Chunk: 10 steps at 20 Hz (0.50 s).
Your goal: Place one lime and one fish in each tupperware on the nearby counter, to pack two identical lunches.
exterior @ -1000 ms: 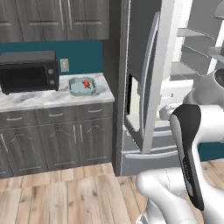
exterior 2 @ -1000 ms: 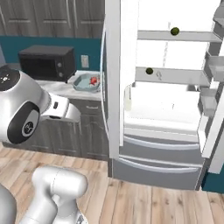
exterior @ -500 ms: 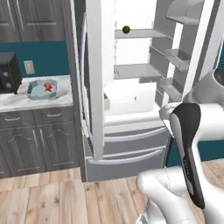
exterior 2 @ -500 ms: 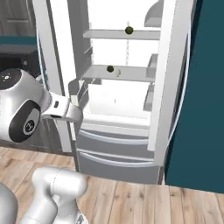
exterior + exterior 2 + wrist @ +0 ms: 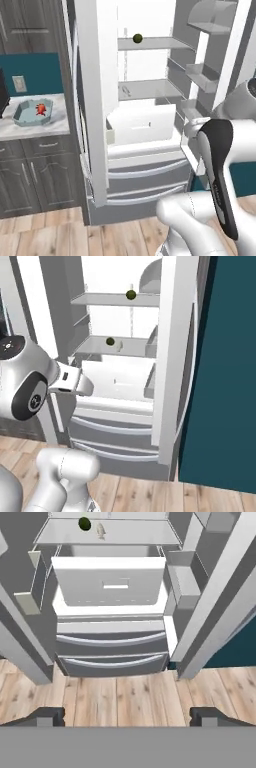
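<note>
The two dark fingers (image 5: 128, 716) stand spread and empty. Far ahead and to their left, a small dark green round lime (image 5: 84, 523) sits on the white fridge shelf (image 5: 130, 533), touching nothing.

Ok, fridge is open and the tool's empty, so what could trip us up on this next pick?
1. The lower-shelf lime sits right beside the pale fish; the open tool could nudge one while grasping the other.
2. Limes are round: the upper-shelf lime lies about midway back on the shelf and might roll off.
3. The open fridge door stands between the shelves and the teal tupperware, which may obstruct carrying.
</note>
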Tool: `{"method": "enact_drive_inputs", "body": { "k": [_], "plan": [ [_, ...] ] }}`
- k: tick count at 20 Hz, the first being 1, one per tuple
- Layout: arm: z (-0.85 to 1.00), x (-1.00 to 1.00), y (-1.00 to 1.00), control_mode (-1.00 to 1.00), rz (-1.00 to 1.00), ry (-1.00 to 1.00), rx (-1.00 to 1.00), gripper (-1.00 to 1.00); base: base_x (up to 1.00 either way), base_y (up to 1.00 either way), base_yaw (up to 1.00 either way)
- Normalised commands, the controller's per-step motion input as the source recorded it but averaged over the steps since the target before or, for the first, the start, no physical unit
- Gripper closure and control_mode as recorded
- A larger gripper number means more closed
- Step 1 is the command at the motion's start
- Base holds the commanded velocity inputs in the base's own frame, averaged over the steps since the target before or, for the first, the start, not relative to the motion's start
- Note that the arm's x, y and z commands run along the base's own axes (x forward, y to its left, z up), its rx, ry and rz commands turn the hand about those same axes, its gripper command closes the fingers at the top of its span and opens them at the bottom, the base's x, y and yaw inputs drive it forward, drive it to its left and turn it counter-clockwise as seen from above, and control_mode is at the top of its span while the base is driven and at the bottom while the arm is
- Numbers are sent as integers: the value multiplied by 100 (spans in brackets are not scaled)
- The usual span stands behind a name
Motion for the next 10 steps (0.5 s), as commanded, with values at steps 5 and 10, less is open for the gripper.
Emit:
{"method": "enact_drive_inputs", "body": {
  "k": [5, 10],
  "plan": [
    [0, 0, 0, 100, 0, 0, 0, -100, 79, -5, 0],
    [0, 0, 0, 100, 0, 0, 0, -100, 69, 0, 0]
  ]
}}
